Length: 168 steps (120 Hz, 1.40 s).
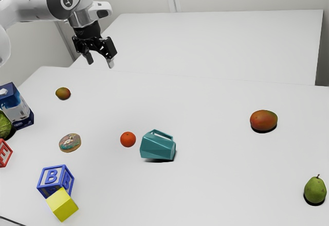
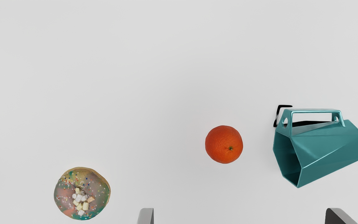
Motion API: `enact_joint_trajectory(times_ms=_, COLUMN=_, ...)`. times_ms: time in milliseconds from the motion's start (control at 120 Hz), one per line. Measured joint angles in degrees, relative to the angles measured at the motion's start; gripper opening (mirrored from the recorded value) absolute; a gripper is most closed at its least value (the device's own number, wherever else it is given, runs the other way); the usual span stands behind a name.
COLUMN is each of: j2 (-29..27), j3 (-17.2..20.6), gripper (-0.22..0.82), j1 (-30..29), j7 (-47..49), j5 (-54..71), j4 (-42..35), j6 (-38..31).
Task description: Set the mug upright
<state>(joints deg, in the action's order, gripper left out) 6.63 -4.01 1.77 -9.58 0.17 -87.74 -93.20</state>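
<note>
High above the table at the exterior view's upper left, the gripper [image 1: 99, 63] hangs away from every object. Its fingertips in the wrist view stand wide apart, the gripper [image 2: 239, 216] holding nothing. A teal faceted mug [image 1: 158, 145] lies on its side near the middle of the table. In the wrist view the mug [image 2: 328, 152] has its open mouth toward the orange, with its handle along one side.
An orange [image 1: 128, 139] sits close beside the mug, and a donut [image 1: 70, 142] lies farther off. Blue [image 1: 54, 181] and yellow [image 1: 62, 205] blocks, a carton [image 1: 15, 105], mangoes [image 1: 263, 120] and a pear [image 1: 314, 190] are spread around.
</note>
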Motion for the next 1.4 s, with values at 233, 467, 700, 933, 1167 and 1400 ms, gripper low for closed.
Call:
enact_joint_trajectory(times_ms=233, j2=0.08, j3=0.0, gripper=0.6, j1=0.07, j7=0.08, j5=-0.01, j4=-0.28, j6=0.03)
enact_joint_trajectory(times_ms=467, j2=-2.09, j3=-0.02, gripper=0.6, j1=0.16, j7=0.21, j5=-8.12, j4=-7.77, j6=-1.23)
enact_joint_trajectory(times_ms=700, j2=-8.4, j3=-0.14, gripper=0.6, j1=-3.83, j7=-1.27, j5=-23.89, j4=-25.42, j6=-8.34)
enact_joint_trajectory(times_ms=933, j2=-5.36, j3=-0.13, gripper=0.6, j1=-5.53, j7=-5.74, j5=-33.63, j4=-32.02, j6=-17.31)
enact_joint_trajectory(times_ms=1167, j2=-1.74, j3=0.68, gripper=0.6, j1=-3.06, j7=-9.24, j5=-40.41, j4=-34.75, j6=-21.11)
enact_joint_trajectory(times_ms=1400, j2=1.35, j3=1.71, gripper=0.6, j1=-1.28, j7=-13.1, j5=-49.63, j4=-37.3, j6=-23.89)
